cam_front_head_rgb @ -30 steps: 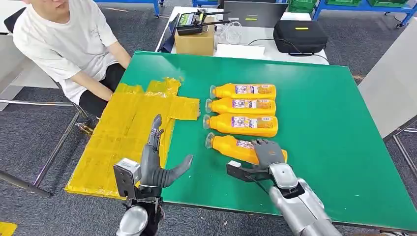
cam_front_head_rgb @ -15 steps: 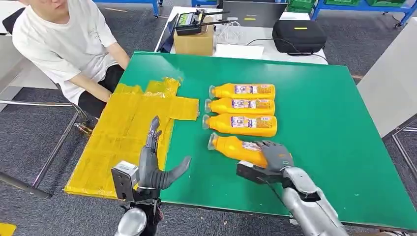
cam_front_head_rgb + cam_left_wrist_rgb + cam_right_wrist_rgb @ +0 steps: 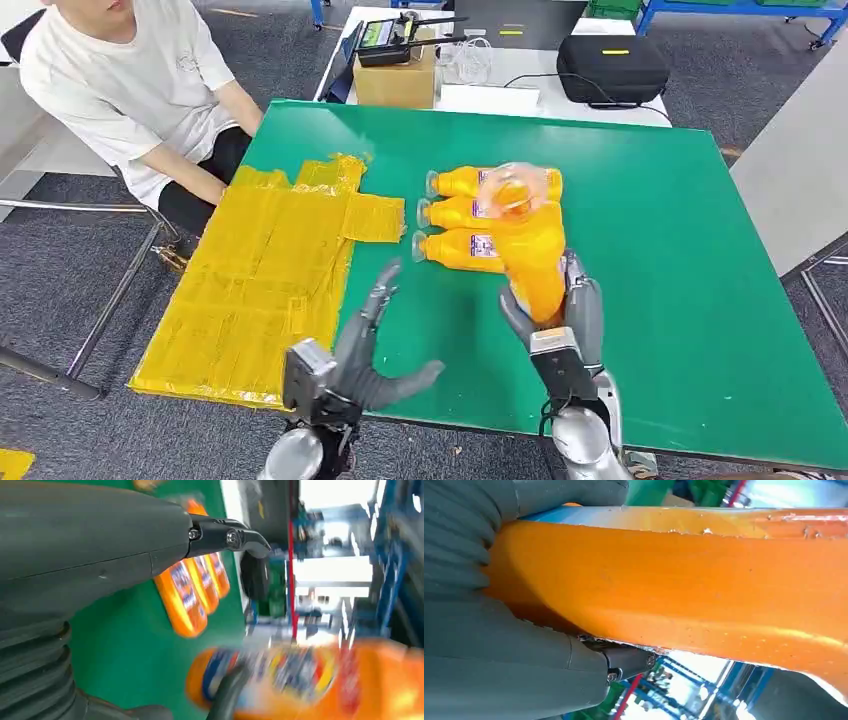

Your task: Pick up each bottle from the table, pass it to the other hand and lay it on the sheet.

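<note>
Overall light: bright, even indoor light falls across the green table [image 3: 680,300]; colours are saturated.
Shadows: soft and faint, a thin dark line under the three bottles [image 3: 470,215] lying on the table.
Motion blur: the raised bottle [image 3: 525,240] above the table is smeared in the head view, its clear cap end a pale haze.
Left wrist view: the raised bottle [image 3: 320,680] is heavily blurred; beyond the table's far edge the background blows out to white.
Right wrist view: a glossy highlight streaks the raised bottle [image 3: 684,580]; the bright background behind it is out of focus.
</note>
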